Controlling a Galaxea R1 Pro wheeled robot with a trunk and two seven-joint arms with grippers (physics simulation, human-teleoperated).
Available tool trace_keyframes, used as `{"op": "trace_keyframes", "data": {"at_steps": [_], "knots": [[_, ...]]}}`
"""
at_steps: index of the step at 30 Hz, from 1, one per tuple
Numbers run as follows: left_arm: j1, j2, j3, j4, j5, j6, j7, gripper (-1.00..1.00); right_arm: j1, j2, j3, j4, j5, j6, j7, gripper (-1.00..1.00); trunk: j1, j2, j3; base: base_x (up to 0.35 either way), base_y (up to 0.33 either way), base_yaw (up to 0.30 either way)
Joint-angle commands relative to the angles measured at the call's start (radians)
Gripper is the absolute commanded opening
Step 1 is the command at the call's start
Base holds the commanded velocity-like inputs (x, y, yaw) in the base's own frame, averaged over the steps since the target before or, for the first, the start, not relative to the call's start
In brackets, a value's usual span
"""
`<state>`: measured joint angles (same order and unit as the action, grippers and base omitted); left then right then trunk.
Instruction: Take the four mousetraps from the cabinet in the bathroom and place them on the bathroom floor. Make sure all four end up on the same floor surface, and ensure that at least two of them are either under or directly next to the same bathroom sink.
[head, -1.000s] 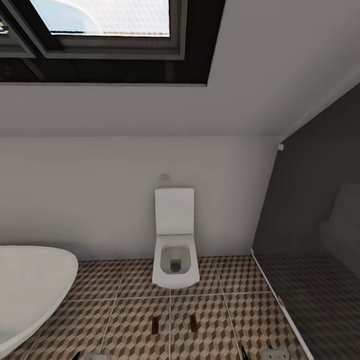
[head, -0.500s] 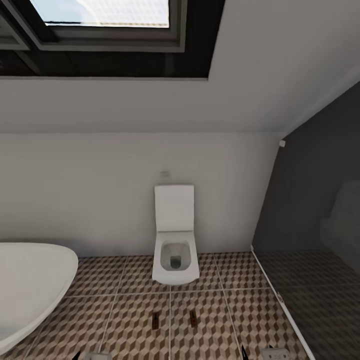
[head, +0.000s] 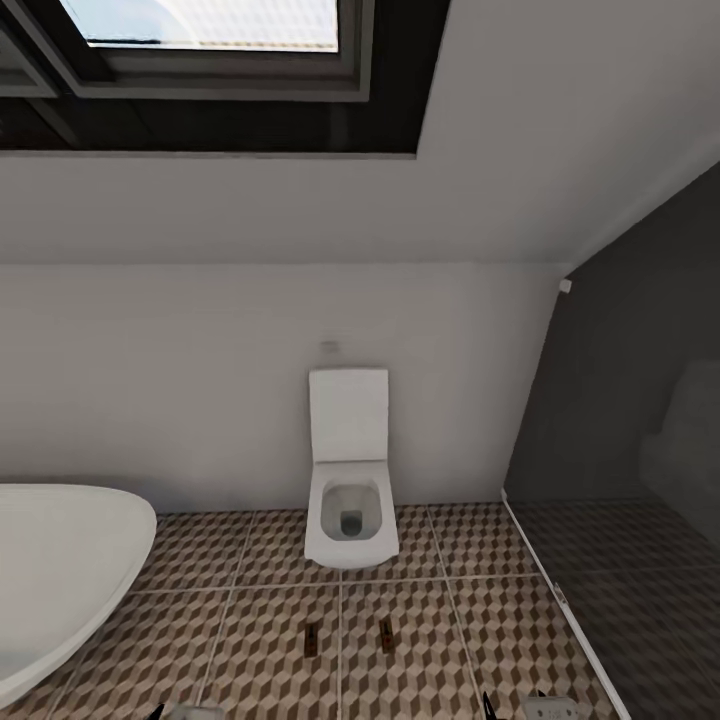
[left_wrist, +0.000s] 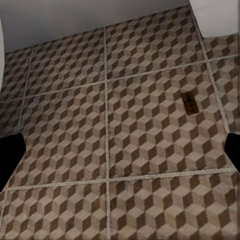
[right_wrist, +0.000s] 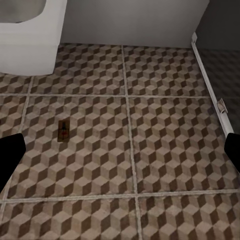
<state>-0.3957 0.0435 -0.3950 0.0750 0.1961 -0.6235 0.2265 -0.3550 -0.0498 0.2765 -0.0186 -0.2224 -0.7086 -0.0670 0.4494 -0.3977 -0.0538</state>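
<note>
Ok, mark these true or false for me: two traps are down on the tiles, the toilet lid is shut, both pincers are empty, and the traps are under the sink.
1. Two mousetraps lie on the bathroom floor: true, one beside the other.
2. The toilet lid is shut: false, it stands raised and the bowl is open.
3. Both pincers are empty: true, the left pincer and the right pincer stand open over bare tiles.
4. The traps lie under a sink: false, they lie on open tiles in front of the toilet.
</note>
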Motion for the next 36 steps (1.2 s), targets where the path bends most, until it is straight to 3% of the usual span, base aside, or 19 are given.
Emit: {"op": "trace_keyframes", "data": {"at_steps": [1,8,9,14,15,19,24,31,36], "knots": [[-0.002,-0.005,-0.008,0.003,0.006,0.010,0.001,1.00,-0.001,0.000,0.009,0.000,-0.003,-0.002,-0.007,1.00,0.001,-0.002,-0.002,0.000,0.000,0.000],[-0.002,-0.024,-0.008,0.003,0.006,0.147,0.002,1.00,-0.001,0.002,0.008,-0.001,-0.003,0.032,-0.008,1.00,0.001,-0.002,-0.002,0.000,0.000,0.000],[-0.002,-0.028,-0.008,0.003,0.006,0.201,0.003,1.00,-0.001,0.002,0.007,-0.002,-0.004,0.071,-0.008,1.00,0.001,-0.002,-0.002,0.000,0.000,0.000],[-0.002,-0.035,-0.008,0.002,0.006,0.328,0.000,1.00,-0.001,0.001,0.003,-0.005,-0.006,0.223,-0.004,1.00,0.001,-0.002,-0.002,0.000,0.000,0.000],[-0.002,-0.040,-0.007,0.002,0.006,0.366,-0.001,1.00,-0.001,0.001,0.002,-0.006,-0.007,0.285,-0.003,1.00,0.001,-0.002,-0.002,0.000,0.000,0.000],[-0.002,-0.044,-0.006,0.002,0.007,0.427,0.001,1.00,-0.001,-0.001,-0.001,-0.009,-0.009,0.384,-0.003,1.00,0.001,-0.002,-0.002,0.000,0.000,0.000],[-0.002,-0.040,-0.002,0.002,0.014,0.459,0.004,1.00,-0.001,-0.002,-0.004,-0.010,-0.009,0.422,-0.003,1.00,0.001,-0.002,-0.002,0.000,0.000,0.000],[-0.002,-0.009,0.051,0.002,0.076,0.567,0.005,1.00,-0.001,-0.002,-0.008,-0.009,-0.010,0.489,-0.004,1.00,0.001,-0.002,-0.002,0.000,0.000,0.000],[-0.002,0.006,0.068,0.002,0.097,0.602,0.005,1.00,-0.001,-0.003,-0.009,-0.011,-0.010,0.557,-0.002,1.00,0.001,-0.002,-0.002,0.000,0.000,0.000]]}}
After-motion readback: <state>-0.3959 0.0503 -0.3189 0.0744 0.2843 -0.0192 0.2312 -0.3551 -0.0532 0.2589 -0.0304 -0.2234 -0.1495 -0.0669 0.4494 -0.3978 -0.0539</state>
